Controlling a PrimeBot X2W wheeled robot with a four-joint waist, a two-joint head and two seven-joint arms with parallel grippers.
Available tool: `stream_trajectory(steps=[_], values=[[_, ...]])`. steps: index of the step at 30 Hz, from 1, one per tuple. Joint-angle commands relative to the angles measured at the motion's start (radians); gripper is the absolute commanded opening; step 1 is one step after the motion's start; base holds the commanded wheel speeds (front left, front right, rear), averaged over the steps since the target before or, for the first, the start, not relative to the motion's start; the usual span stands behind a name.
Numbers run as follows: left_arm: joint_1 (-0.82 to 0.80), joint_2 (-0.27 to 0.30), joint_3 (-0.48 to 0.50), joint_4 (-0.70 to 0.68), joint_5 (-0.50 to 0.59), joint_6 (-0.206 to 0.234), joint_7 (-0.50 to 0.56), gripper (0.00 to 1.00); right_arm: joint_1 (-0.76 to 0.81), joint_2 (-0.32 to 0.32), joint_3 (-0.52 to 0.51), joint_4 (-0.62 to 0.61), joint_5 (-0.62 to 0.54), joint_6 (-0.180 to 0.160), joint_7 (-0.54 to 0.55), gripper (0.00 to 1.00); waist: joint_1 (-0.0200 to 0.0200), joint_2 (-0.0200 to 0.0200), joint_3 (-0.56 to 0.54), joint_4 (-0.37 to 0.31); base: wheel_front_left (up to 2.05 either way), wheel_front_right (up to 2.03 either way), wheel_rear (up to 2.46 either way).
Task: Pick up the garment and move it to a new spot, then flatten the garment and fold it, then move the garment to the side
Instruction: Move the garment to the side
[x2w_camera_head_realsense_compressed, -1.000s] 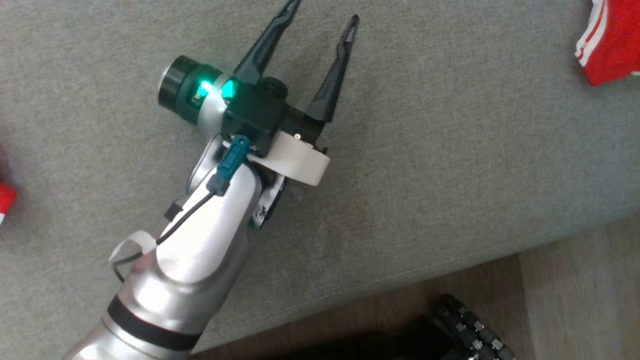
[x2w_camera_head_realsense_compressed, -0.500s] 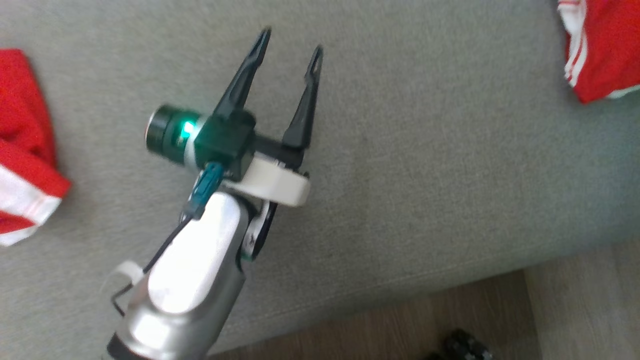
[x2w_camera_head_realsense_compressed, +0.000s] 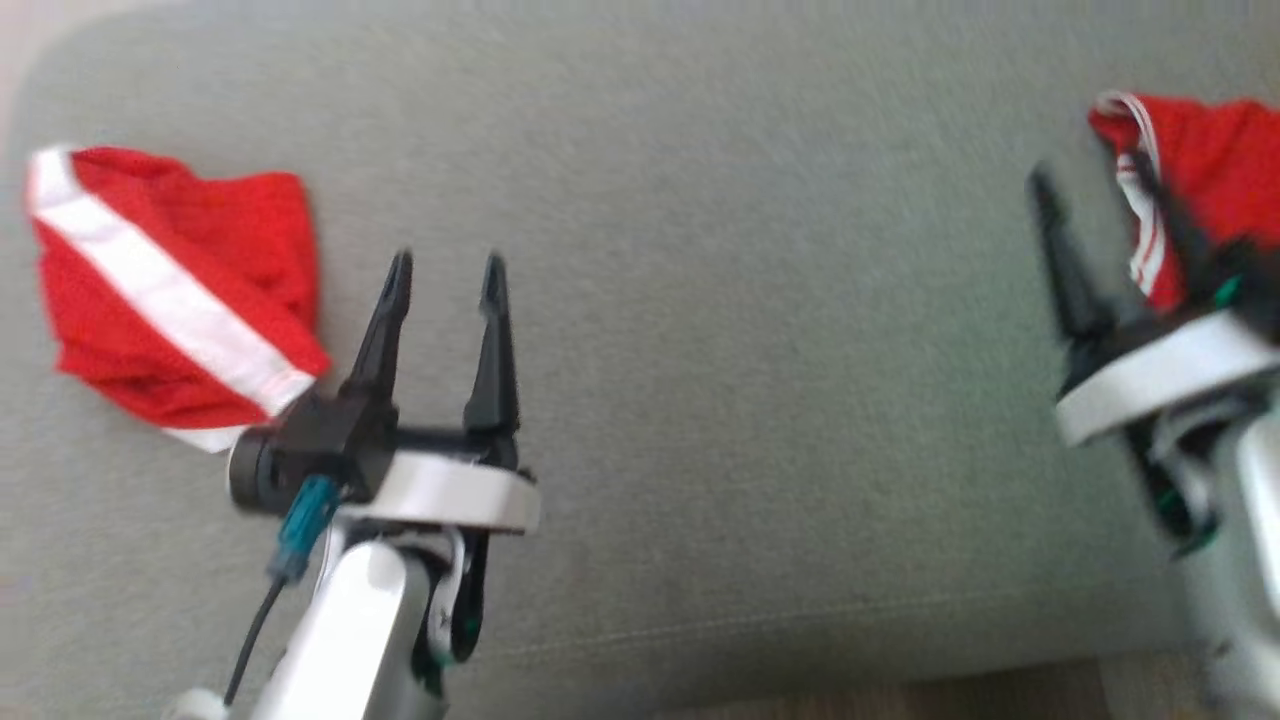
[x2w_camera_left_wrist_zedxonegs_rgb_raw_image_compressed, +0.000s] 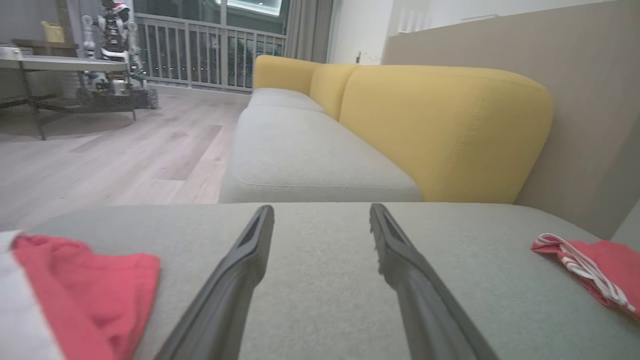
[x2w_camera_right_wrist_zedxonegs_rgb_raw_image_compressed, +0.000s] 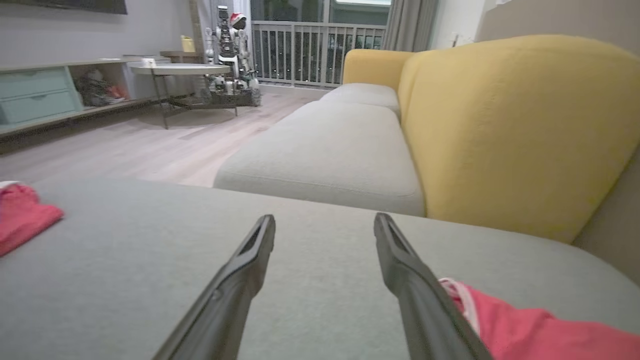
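Observation:
Two red garments lie on the grey sofa seat (x2w_camera_head_realsense_compressed: 750, 350). One, with a broad white band (x2w_camera_head_realsense_compressed: 170, 290), is crumpled at the left. The other, with thin white stripes (x2w_camera_head_realsense_compressed: 1215, 170), lies at the right edge. My left gripper (x2w_camera_head_realsense_compressed: 447, 265) is open above the seat just right of the left garment, holding nothing. My right gripper (x2w_camera_head_realsense_compressed: 1095, 175) is blurred, open and empty, right beside the striped garment. In the left wrist view the open gripper (x2w_camera_left_wrist_zedxonegs_rgb_raw_image_compressed: 321, 209) frames bare cushion, with red cloth (x2w_camera_left_wrist_zedxonegs_rgb_raw_image_compressed: 85, 290) at lower left. In the right wrist view the open gripper (x2w_camera_right_wrist_zedxonegs_rgb_raw_image_compressed: 325, 219) has red cloth (x2w_camera_right_wrist_zedxonegs_rgb_raw_image_compressed: 530, 330) by its right finger.
A yellow backrest (x2w_camera_left_wrist_zedxonegs_rgb_raw_image_compressed: 450, 130) rises behind the seat, and a second grey cushion (x2w_camera_left_wrist_zedxonegs_rgb_raw_image_compressed: 300, 160) continues beyond it. Wooden floor (x2w_camera_left_wrist_zedxonegs_rgb_raw_image_compressed: 100, 160) lies past the seat's edge. A round table (x2w_camera_right_wrist_zedxonegs_rgb_raw_image_compressed: 180, 70) and a small robot figure (x2w_camera_right_wrist_zedxonegs_rgb_raw_image_compressed: 232, 35) stand far off by the window.
The head camera has swung, bringing both red garments and the right gripper into the picture. The left gripper stays open and now sits lower in the frame.

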Motion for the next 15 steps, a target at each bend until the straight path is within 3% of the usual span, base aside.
stream_trajectory(steps=[1, 5, 9, 15], values=[[-0.004, 0.002, 0.044, -0.042, -0.007, 0.005, -0.005, 1.00, 0.017, 0.019, 0.014, -0.051, -0.023, 0.000, -0.013, 1.00, 0.0001, 0.0000, -0.061, 0.055, 0.00, 0.00, 0.00], [0.054, 0.002, 0.068, -0.053, -0.025, 0.013, -0.005, 1.00, 0.101, 0.082, 0.027, -0.061, -0.090, 0.000, -0.036, 1.00, 0.0001, 0.0000, -0.098, 0.081, 0.00, 0.00, 0.00], [0.102, 0.002, 0.089, -0.050, -0.023, 0.004, -0.005, 1.00, 0.164, 0.162, -0.021, -0.060, -0.130, 0.000, -0.055, 1.00, 0.0001, 0.0000, -0.139, 0.093, 0.00, 0.00, 0.00], [0.172, 0.002, 0.114, -0.050, -0.054, -0.041, -0.005, 1.00, 0.258, 0.223, -0.052, -0.059, -0.192, 0.000, -0.094, 1.00, 0.0001, 0.0000, -0.186, 0.093, 0.00, 0.00, 0.00]])
